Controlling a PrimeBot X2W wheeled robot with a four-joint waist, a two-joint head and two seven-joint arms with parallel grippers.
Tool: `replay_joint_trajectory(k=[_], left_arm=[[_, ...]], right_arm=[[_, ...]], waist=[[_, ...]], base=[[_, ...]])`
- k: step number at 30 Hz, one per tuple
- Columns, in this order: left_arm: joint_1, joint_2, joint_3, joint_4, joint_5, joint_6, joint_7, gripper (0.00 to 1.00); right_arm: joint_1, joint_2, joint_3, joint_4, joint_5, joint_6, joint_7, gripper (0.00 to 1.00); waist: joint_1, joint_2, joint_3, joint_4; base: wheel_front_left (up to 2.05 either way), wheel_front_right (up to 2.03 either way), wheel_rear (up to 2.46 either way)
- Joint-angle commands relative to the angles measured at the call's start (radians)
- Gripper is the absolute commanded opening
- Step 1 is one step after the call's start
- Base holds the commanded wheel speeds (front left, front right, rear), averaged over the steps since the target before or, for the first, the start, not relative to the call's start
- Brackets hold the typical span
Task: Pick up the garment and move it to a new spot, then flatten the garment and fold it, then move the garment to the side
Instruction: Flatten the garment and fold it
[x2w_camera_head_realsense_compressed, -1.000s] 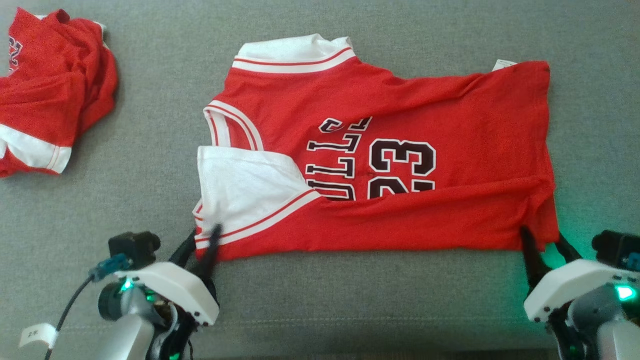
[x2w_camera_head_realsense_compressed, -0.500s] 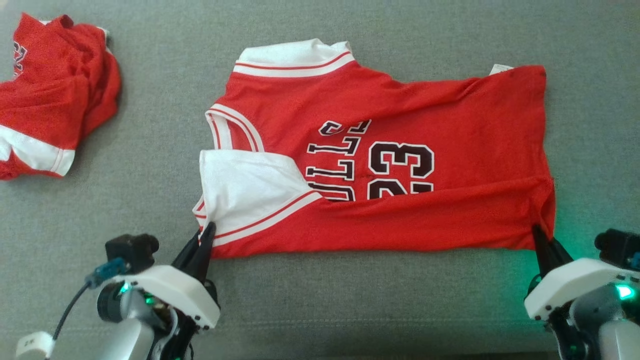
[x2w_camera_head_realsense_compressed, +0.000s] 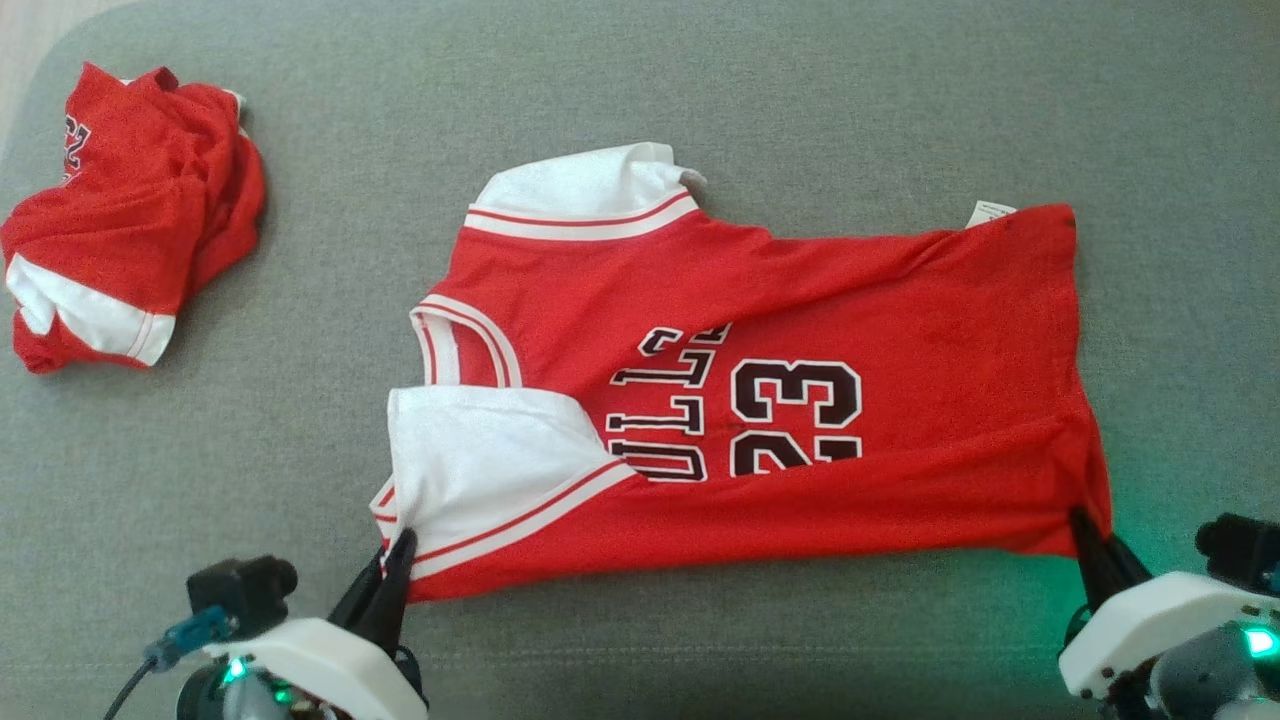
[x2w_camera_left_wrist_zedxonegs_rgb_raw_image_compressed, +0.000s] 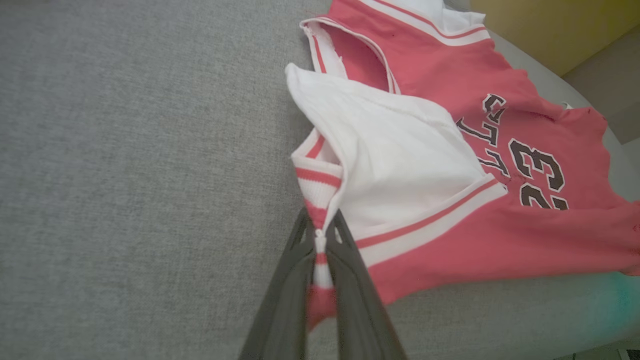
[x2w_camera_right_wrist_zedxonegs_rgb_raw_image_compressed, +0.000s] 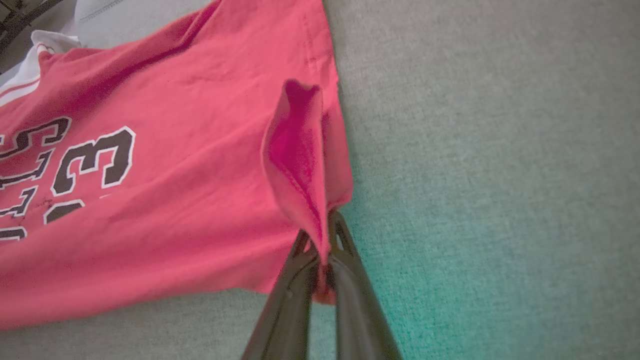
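Wide grey padded bench (x2w_camera_head_realsense_compressed: 700, 80) running out on every side of the garment (x2w_camera_head_realsense_compressed: 900, 350), and there's the garment itself, a red jersey spread sideways across the middle: collar end to the left, hem to the right. Well off from its far left corner sits a second red jersey (x2w_camera_head_realsense_compressed: 130, 210), crumpled in a heap.

Now the near edge. At the garment's near left corner, the left tool (x2w_camera_left_wrist_zedxonegs_rgb_raw_image_compressed: 320, 222) is clamped tight on the red-and-white striped trim, with fabric showing through between the two dark fingers. At the near right hem corner, the right tool (x2w_camera_right_wrist_zedxonegs_rgb_raw_image_compressed: 322, 235) is pinched just as firmly, and the cloth stands up above it in a puckered fold.

What's hard to read: a white sleeve panel (x2w_camera_head_realsense_compressed: 480, 450) lies folded over the garment's chest, and a crease along the near edge swallows the bottom of the black lettering (x2w_camera_head_realsense_compressed: 795, 415), so "23" is cut short. Both tool bodies are cropped at the head view's bottom edge. A small white tag (x2w_camera_head_realsense_compressed: 990, 212) pokes out at the garment's far right corner, its print too small to read.
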Motion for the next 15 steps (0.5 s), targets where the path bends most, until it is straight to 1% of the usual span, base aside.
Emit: replay_joint_trajectory(k=[1, 2, 3, 8, 15], left_arm=[[-0.024, 0.024, 0.043, -0.031, -0.008, 0.012, 0.001, 0.0], [-0.026, 0.022, 0.04, -0.033, -0.007, 0.013, 0.004, 0.47], [-0.036, 0.017, 0.04, -0.039, 0.0, 0.016, -0.011, 1.0], [-0.071, 0.015, 0.058, -0.056, 0.042, 0.037, -0.085, 1.0], [-0.148, 0.038, 0.094, -0.093, 0.141, 0.08, -0.207, 1.0]], right_arm=[[-0.012, -0.013, 0.011, -0.041, 0.006, -0.001, -0.009, 0.27], [-0.015, -0.013, 0.015, -0.051, 0.005, -0.001, -0.018, 0.71], [-0.026, -0.013, 0.023, -0.078, 0.004, -0.001, -0.046, 1.0], [-0.06, -0.013, 0.044, -0.178, -0.049, -0.001, -0.139, 1.0], [-0.112, -0.013, 0.106, -0.313, -0.144, -0.001, -0.223, 1.0]], waist=[[0.0, 0.0, -0.001, 0.002], [0.0, 0.0, -0.002, 0.003], [0.0, 0.0, -0.007, 0.004], [0.0, 0.0, -0.023, 0.005], [0.0, 0.0, -0.048, 0.013]], base=[[0.0, 0.0, 0.0], [0.0, 0.0, 0.0], [0.0, 0.0, 0.0], [0.0, 0.0, 0.0], [0.0, 0.0, 0.0]])
